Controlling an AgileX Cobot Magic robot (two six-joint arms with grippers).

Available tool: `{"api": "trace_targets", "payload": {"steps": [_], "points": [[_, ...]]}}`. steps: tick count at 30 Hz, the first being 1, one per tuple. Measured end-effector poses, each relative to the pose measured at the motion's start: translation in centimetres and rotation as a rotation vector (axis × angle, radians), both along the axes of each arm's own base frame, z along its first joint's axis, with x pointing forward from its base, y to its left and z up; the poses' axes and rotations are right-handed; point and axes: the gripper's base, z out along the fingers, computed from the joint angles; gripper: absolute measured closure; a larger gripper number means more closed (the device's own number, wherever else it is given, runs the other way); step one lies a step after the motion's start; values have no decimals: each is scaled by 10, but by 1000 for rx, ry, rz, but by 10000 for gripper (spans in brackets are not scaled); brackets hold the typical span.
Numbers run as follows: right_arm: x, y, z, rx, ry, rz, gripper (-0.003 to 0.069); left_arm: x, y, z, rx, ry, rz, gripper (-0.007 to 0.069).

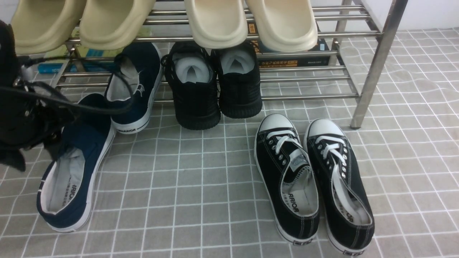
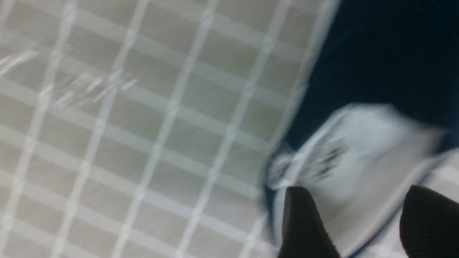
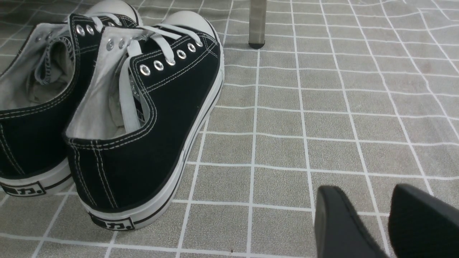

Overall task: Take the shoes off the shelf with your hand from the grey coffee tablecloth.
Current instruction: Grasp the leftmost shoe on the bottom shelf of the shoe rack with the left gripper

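The cloth [image 1: 215, 172] fills the lower frame, and the shelf [image 1: 376, 61] spans the top. One navy shoe [image 1: 71, 179] lies flat on the cloth at lower left, off the shelf. Its mate [image 1: 134, 89] slants on the lower tier, upper left of centre, beside black sneakers [image 1: 215, 86]. Lace-ups [image 1: 312, 179] sit at lower right. In its wrist view, the left gripper [image 2: 365, 229] hangs over the lying shoe's heel opening with fingers spread wide, and blur hides any contact. The right gripper [image 3: 380, 229] is slightly parted and empty above bare cloth.
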Motion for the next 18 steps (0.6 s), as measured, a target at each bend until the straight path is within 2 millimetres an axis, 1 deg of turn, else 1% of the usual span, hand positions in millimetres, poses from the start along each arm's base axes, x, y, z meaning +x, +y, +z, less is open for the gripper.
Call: {"api": "trace_targets", "payload": {"steps": [2,5,7,9,10,12,13,14,16,18], "points": [[0,0,0,0,0,0,420,-8,3,-15,30,57,-1,232],[0,0,0,0,0,0,420,-13,3,-31,37,69,-18,232],[0,0,0,0,0,0,420,-13,3,-36,35,55,-26,237],[0,0,0,0,0,0,420,-13,2,-43,24,27,-24,288],[0,0,0,0,0,0,420,-14,2,-43,23,26,-22,295],[0,0,0,0,0,0,420,-14,3,-45,27,27,-19,413],[0,0,0,0,0,0,420,-15,3,-45,34,34,-21,498],[0,0,0,0,0,0,420,-15,4,-45,41,40,-22,541],[0,0,0,0,0,0,420,-17,5,-45,52,58,-20,597],[0,0,0,0,0,0,420,-18,6,-45,59,74,-17,613]]}}
